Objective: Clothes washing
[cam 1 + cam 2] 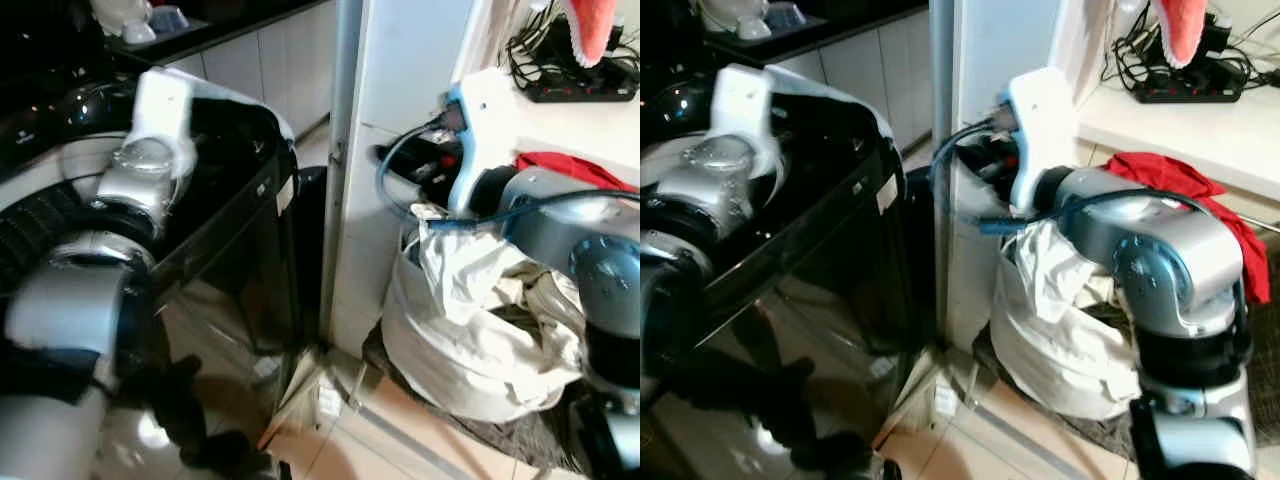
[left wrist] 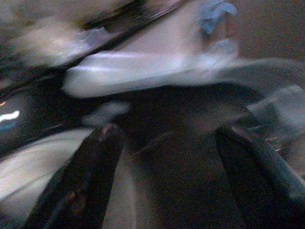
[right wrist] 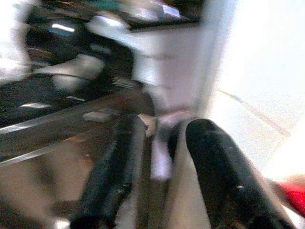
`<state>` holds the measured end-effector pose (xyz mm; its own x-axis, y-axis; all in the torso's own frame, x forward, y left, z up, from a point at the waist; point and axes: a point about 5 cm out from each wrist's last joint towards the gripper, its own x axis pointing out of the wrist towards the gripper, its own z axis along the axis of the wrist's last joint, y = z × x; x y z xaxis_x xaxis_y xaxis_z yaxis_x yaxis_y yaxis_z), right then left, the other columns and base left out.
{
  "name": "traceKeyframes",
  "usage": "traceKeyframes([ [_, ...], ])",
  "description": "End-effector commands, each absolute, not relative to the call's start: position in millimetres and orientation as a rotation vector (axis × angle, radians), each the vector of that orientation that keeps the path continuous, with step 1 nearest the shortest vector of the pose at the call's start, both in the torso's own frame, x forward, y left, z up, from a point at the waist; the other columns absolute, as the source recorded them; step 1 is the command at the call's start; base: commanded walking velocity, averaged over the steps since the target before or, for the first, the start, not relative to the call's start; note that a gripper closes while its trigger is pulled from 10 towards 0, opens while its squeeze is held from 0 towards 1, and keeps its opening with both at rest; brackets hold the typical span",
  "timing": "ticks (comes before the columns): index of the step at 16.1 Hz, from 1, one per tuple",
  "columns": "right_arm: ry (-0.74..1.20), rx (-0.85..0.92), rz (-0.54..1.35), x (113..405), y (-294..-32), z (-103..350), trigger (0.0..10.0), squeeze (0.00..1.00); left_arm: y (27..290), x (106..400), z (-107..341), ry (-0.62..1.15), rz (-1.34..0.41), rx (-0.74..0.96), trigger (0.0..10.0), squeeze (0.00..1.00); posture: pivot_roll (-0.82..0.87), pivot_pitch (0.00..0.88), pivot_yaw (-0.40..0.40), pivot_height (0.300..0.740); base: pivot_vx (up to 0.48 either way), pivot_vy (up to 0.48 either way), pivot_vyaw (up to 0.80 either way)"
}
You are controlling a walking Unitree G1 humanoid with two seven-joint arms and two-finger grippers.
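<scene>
Nearest the camera, the left arm [image 1: 70, 290] bends up over the black washer [image 1: 230, 230], its wrist at the open top; in the blurred left wrist view the left gripper [image 2: 164, 167] has its fingers [image 2: 81, 181] spread apart with nothing between them. The right arm [image 1: 1150, 260] reaches across above the white laundry bag [image 1: 1060, 350] on a dark-covered seat, which is stuffed with pale clothes [image 1: 480, 290]. The right gripper [image 3: 167, 167] points at the gap beside the washer, fingers [image 3: 224, 171] parted and empty. A red cloth [image 1: 1200, 200] lies behind the bag. Farther back, a power strip [image 1: 1185, 92] sits on the white shelf [image 1: 1160, 130].
</scene>
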<state>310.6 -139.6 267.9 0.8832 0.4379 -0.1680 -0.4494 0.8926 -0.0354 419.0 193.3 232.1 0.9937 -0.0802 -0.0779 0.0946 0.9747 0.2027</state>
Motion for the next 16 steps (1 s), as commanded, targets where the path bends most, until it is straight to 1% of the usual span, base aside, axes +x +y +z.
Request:
traceKeyframes([
  [1, 0.165, -0.100, 0.186, 330, -182, 260, 10.0, 1.00, 160, 412, 241, -0.082, -0.375, 0.104, 10.0, 0.00, -0.05, 0.000, 0.043, 0.740, 0.000, 0.000, 0.00],
  [2, 0.163, -0.115, 0.124, 335, -194, 258, 10.0, 1.00, 152, 407, 239, -0.110, -0.454, 0.079, 10.0, 0.00, -0.05, 0.000, 0.042, 0.740, 0.000, 0.000, 0.00],
  [3, 0.173, -0.128, 0.011, 347, -218, 252, 10.0, 1.00, 134, 387, 230, -0.150, -0.611, 0.071, 10.0, 0.00, -0.05, 0.000, 0.038, 0.740, 0.000, 0.000, 0.00],
  [6, 0.211, -0.134, -0.057, 360, -240, 242, 10.0, 1.00, 117, 358, 217, -0.125, -0.810, 0.062, 10.0, 0.00, -0.04, 0.000, 0.033, 0.740, 0.000, 0.000, 0.00],
  [7, 0.238, -0.130, -0.075, 367, -249, 235, 10.0, 1.00, 109, 341, 214, -0.106, -0.926, 0.061, 10.0, 0.00, -0.03, 0.000, 0.031, 0.740, 0.000, 0.000, 0.00],
  [8, 0.244, -0.127, -0.084, 370, -253, 232, 10.0, 1.00, 107, 334, 213, -0.102, -0.972, 0.065, 10.0, 0.00, -0.03, 0.000, 0.030, 0.740, 0.000, 0.000, 0.00],
  [9, 0.277, -0.133, -0.092, 375, -260, 224, 10.0, 1.00, 104, 318, 210, -0.075, -1.062, 0.079, 10.0, 0.00, -0.02, 0.000, 0.024, 0.740, 0.000, 0.000, 0.00],
  [11, 0.317, -0.132, -0.073, 377, -263, 217, 10.0, 1.00, 102, 306, 209, -0.050, -1.121, 0.091, 10.0, 0.00, -0.02, 0.000, 0.021, 0.740, 0.000, 0.000, 0.00],
  [12, 0.390, -0.112, -0.035, 377, -264, 208, 10.0, 1.00, 103, 299, 212, -0.033, -1.131, 0.090, 10.0, 0.00, -0.01, 0.000, 0.016, 0.740, 0.000, 0.000, 0.00],
  [13, 0.427, -0.109, -0.029, 376, -266, 204, 10.0, 0.76, 103, 297, 213, -0.025, -1.131, 0.088, 10.0, 0.00, 0.00, 0.000, 0.011, 0.740, 0.000, 0.000, 0.00],
  [14, 0.468, -0.114, -0.031, 375, -267, 199, 10.0, 0.00, 103, 296, 214, -0.021, -1.132, 0.086, 10.0, 0.00, 0.00, 0.000, 0.011, 0.740, 0.000, 0.000, 0.00],
  [16, 0.588, -0.113, -0.037, 371, -273, 186, 10.0, 0.00, 104, 290, 214, -0.003, -1.143, 0.088, 10.0, 0.00, -0.01, 0.000, 0.015, 0.740, 0.000, 0.000, 0.00],
])
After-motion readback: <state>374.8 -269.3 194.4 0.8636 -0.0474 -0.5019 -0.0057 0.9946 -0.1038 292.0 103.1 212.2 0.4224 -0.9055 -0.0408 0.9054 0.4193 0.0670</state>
